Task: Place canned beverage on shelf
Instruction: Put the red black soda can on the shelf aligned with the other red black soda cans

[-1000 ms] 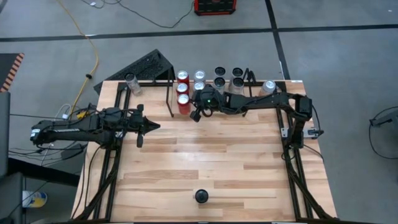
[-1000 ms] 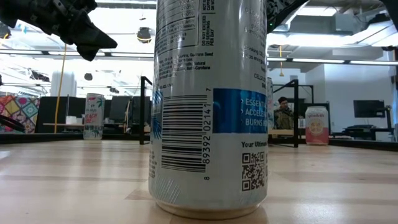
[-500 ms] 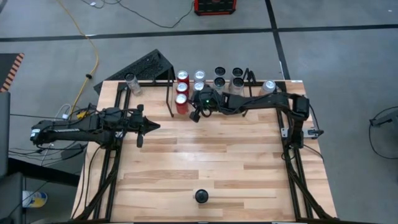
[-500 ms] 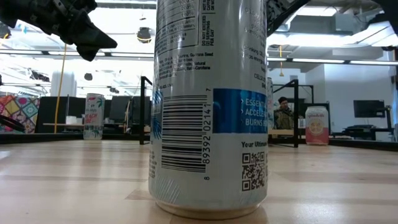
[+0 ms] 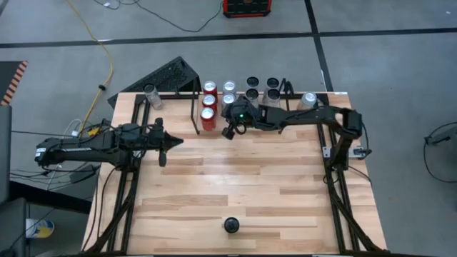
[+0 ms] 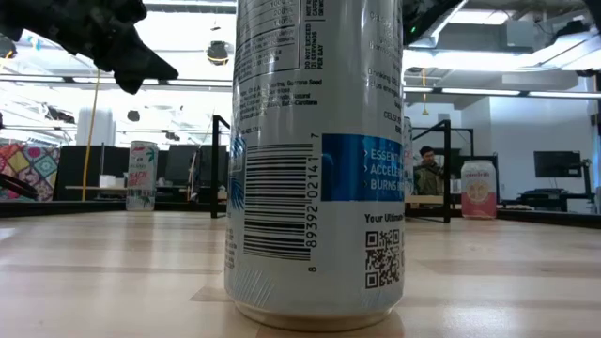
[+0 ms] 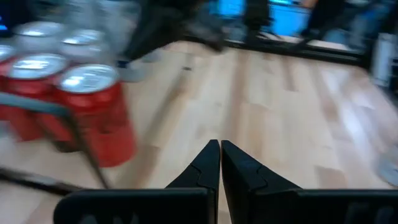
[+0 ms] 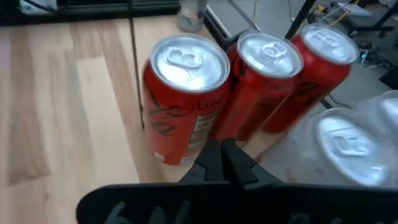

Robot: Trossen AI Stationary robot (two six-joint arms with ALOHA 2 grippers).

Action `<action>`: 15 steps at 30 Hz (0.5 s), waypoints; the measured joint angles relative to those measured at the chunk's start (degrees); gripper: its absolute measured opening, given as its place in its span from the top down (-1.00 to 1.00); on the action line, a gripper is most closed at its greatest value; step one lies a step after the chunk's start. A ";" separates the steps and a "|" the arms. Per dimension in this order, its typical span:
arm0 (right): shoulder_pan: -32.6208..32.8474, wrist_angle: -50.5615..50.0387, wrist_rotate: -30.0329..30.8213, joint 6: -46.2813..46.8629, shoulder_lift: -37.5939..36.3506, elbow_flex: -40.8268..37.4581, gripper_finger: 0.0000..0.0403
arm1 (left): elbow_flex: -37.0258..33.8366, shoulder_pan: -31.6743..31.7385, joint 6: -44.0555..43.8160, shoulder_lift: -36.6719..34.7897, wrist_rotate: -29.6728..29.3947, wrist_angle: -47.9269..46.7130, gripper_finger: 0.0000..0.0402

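Three red cans (image 5: 208, 102) stand in a row inside the black rod shelf (image 5: 197, 107) at the table's far edge, with silver cans (image 5: 228, 93) and dark-topped cans (image 5: 262, 88) beside them. My right gripper (image 5: 228, 133) hovers shut next to the nearest red can (image 8: 185, 93), on its near-right side, with nothing between its fingers (image 8: 221, 155). My left gripper (image 5: 173, 140) waits shut over the table's left part, pointing toward the shelf (image 7: 220, 153). Another can (image 5: 231, 225) stands upright near the table's front edge and fills the low view (image 6: 315, 160).
A single can (image 5: 150, 93) stands at the far left corner and a silver one (image 5: 308, 100) at the far right. Black rails (image 5: 335, 178) run along both sides. Bare wood (image 5: 243, 178) spans the middle. A person (image 6: 429, 174) sits in the room behind.
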 joint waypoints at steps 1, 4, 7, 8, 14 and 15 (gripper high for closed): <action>0.23 -0.52 -0.07 -0.01 -1.05 0.00 1.00 | 0.00 0.00 0.00 0.43 -2.20 0.41 1.00; 1.14 -0.14 -0.71 0.72 -4.10 0.00 1.00 | 0.07 0.01 0.16 2.56 -7.18 1.48 1.00; 2.75 4.83 -0.72 0.39 -4.90 0.04 1.00 | 0.04 0.02 2.03 5.69 -8.13 4.61 1.00; 3.20 5.19 -0.93 0.17 -4.94 0.02 1.00 | 0.04 0.07 2.51 6.83 -8.15 6.30 1.00; 4.23 4.43 -0.96 -0.16 -5.16 0.02 1.00 | 0.07 1.01 2.59 15.67 -8.01 14.42 1.00; 4.32 3.91 -0.93 -0.13 -5.28 0.02 1.00 | 0.07 1.01 2.34 17.62 -8.06 15.05 1.00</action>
